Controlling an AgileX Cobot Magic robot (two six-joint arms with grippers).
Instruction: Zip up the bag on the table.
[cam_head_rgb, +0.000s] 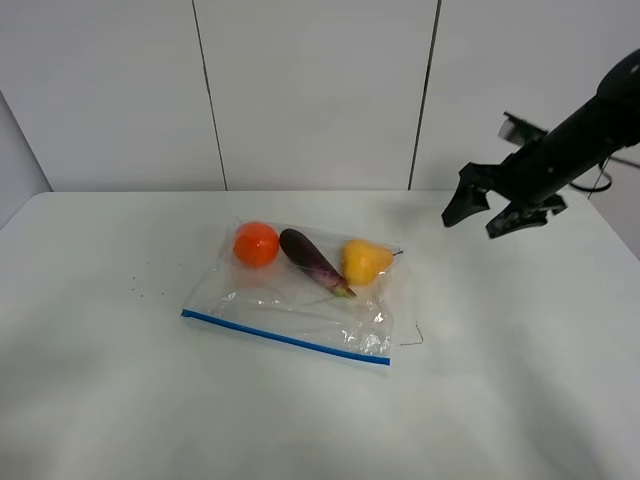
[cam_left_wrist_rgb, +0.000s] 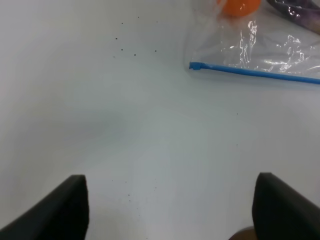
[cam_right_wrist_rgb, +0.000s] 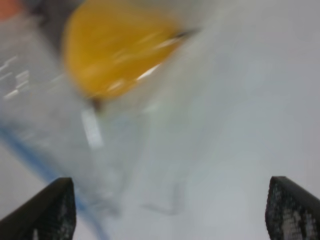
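White table (cam_head_rgb: 110, 400) bare around the bag (cam_head_rgb: 300, 300); right claw (cam_head_rgb: 495, 212) and left claw (cam_left_wrist_rgb: 170, 210) spread.

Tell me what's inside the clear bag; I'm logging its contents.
Through the bag show an orange, a dark purple eggplant and a yellow fruit, lying side by side. Nothing else shows, though crinkled plastic glare could mask something small.

The large plain white smooth counter (cam_head_rgb: 110, 390) was seen carrying a clear crinkly plastic zip bag (cam_head_rgb: 300, 305), laid flat near its middle; small dark specks (cam_head_rgb: 140, 288) were scattered beside it.
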